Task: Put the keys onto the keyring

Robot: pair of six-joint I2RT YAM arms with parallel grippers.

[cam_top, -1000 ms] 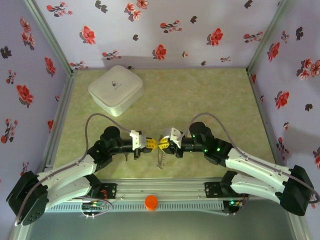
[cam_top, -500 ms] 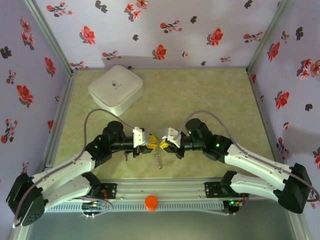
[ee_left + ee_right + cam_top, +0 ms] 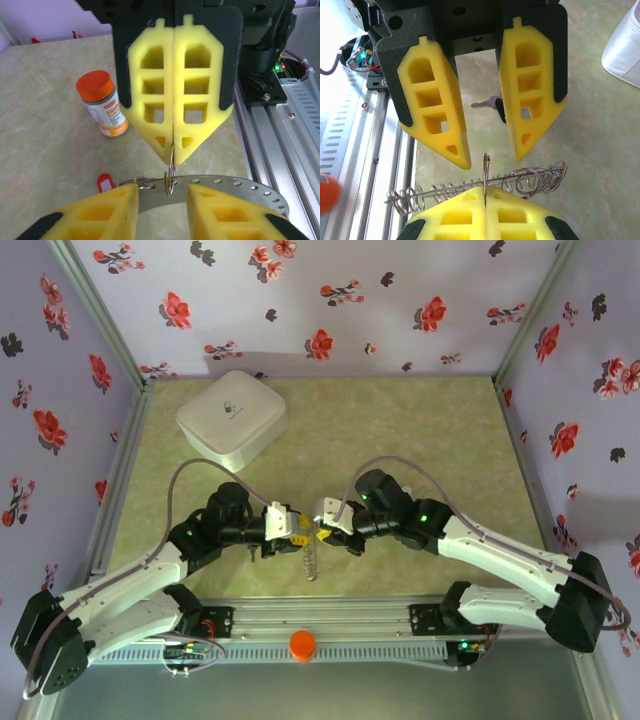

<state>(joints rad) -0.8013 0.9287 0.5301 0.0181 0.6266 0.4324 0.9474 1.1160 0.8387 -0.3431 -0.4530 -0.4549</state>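
Note:
My right gripper [image 3: 485, 192] is shut on the keyring [image 3: 485, 170], a thin metal ring seen edge-on that sticks up out of its pads. Facing it tip to tip, my left gripper [image 3: 162, 192] is open, with the keyring [image 3: 170, 172] hanging in the gap between its fingers. From above, both grippers [image 3: 298, 528] [image 3: 322, 526] meet near the table's front middle. The red-tagged key [image 3: 104, 181] lies on the table below left. The black-headed key [image 3: 492, 104] lies partly hidden behind a left finger.
A long coiled wire piece [image 3: 312, 560] hangs under the grippers. An orange pill bottle [image 3: 102, 102] stands by the front rail [image 3: 320, 625]. The white square box [image 3: 232, 420] sits at the back left. Flowered walls close in three sides.
The spot where the grippers meet has hardly shifted. Both arms have turned their grippers a little.

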